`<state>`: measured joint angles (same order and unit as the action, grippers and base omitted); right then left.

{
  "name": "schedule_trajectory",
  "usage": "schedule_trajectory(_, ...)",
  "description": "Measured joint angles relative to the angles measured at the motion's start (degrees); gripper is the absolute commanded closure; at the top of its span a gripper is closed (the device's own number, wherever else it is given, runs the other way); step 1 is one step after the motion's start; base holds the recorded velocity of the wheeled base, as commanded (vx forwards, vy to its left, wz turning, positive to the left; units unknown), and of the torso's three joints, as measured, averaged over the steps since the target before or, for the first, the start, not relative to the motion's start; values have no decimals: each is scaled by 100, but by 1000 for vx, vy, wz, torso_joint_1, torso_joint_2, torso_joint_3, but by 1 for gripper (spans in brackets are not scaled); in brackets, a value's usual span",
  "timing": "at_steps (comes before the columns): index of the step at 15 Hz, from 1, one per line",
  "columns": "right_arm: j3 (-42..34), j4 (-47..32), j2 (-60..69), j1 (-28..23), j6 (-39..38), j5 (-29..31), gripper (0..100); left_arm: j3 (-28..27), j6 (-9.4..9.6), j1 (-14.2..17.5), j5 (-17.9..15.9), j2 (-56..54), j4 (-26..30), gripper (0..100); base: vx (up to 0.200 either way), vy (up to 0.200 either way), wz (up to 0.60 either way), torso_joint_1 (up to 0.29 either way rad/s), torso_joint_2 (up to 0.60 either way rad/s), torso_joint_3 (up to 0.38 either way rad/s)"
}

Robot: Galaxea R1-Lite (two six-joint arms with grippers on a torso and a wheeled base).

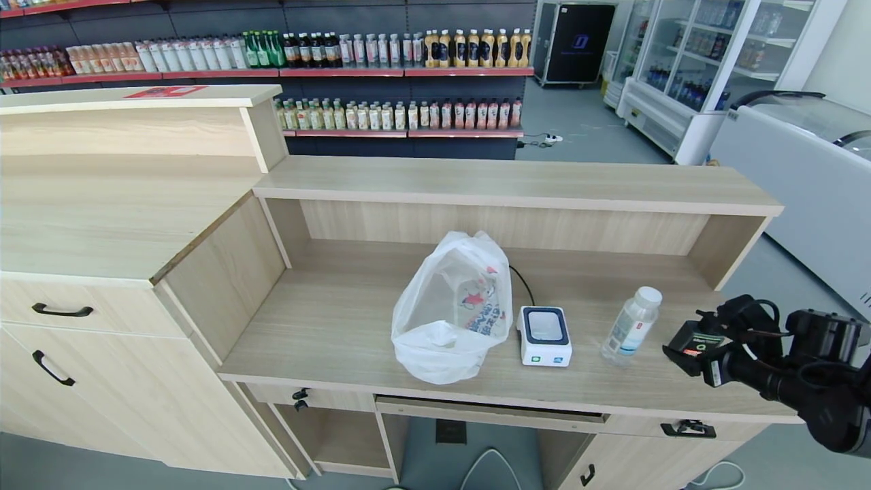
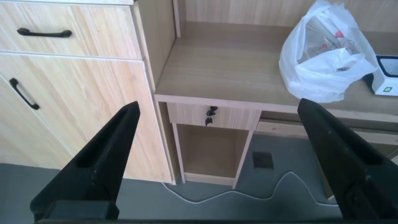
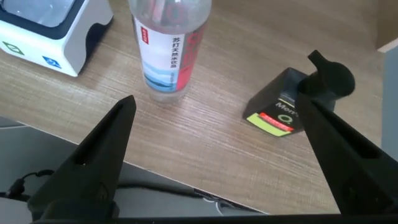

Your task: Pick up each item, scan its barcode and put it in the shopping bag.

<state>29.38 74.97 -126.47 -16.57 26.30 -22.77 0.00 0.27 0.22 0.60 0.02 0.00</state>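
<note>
On the worktop [image 1: 326, 327], over on the right, the water bottle [image 1: 631, 330] stands upright just beside the scanner [image 1: 544, 333], with the shopping bag [image 1: 452, 309] on the scanner's other side. The bottle isn't picked up yet, so I'd say grabbing it is the step in hand.

The right pincer [image 3: 217, 106] is spread wide and empty, near the bottle but not touching it. My tip is to come in level and close on the bottle's middle (it's thin clear plastic, so it'll probably squash or slip if pinched up by the cap). Leave the label uncovered so the barcode can face the scanner window. Also mind the small black box [image 3: 280, 112] lying near the pincer, since it looks easy to bump.

The right wrist view gives the label up close and shows how the jaws line up with the bottle. The head view gives the whole layout instead, including the slumped bag (can't really make out its opening). The left wrist view adds the left pincer [image 2: 217, 106], also spread and holding nothing, low in front of the worktop and well apart from everything.
</note>
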Motion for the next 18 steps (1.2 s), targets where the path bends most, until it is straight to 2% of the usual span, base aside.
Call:
schedule_trajectory(8,396,374,-757,211,72,-95,0,0,0,2,0,0,0,0,0,0,0,0,0,0)
schedule_trajectory(13,1147,374,-1187,430,50,-471,0,0,0,0,0,0,0,0,0,0,0,0,0,0)
schedule_trajectory(18,1673,380,-1587,670,50,-506,0,0,-2,5,-2,0,0,0,0,0,0,0,0,0)
